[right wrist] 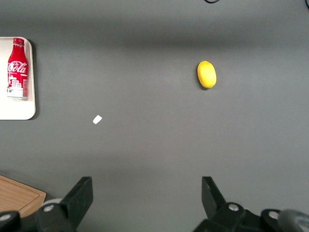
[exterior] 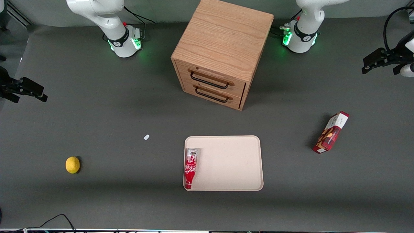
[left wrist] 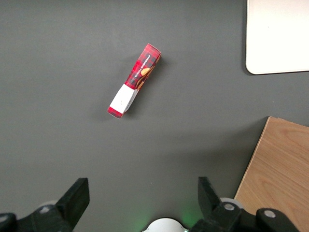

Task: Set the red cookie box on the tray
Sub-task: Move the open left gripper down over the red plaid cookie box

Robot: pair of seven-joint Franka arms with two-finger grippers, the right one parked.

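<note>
Plainly, nothing has been grasped yet: the left gripper (left wrist: 140, 203) hangs high above the desk toward the working arm's end, its fingers (left wrist: 75, 198) spread wide and empty, with bare grey surface between them in the wrist view. The red cookie box (exterior: 330, 132) lies flat on the desk (exterior: 97, 113), well apart from the tray (exterior: 233, 163) and skewed to the desk's edges, its white end panel (left wrist: 121, 99) pointing away from the tray. That skew is the first risk: if the fingers come down without turning to straddle the box's narrow width, one pad could land on a corner and spin or shove the carton rather than close on it. A thin carton also gives under pressure, so a hard squeeze near one end may dent it, and a hold far from the middle would probably let the long box droop or swing during the carry. The tray is not bare either: a red cola bottle (exterior: 190, 168) lies along the tray's edge toward the parked arm's end. The rest of the tray looks free, but a release aimed too close to that edge might knock the round bottle and set it rolling. The low rim (exterior: 261, 161) is another hazard, since a box set down half over it would rest tilted. The wooden drawer cabinet (exterior: 220, 51) stands farther from the front camera than the tray, so a low, wide sweep could clip it.
</note>
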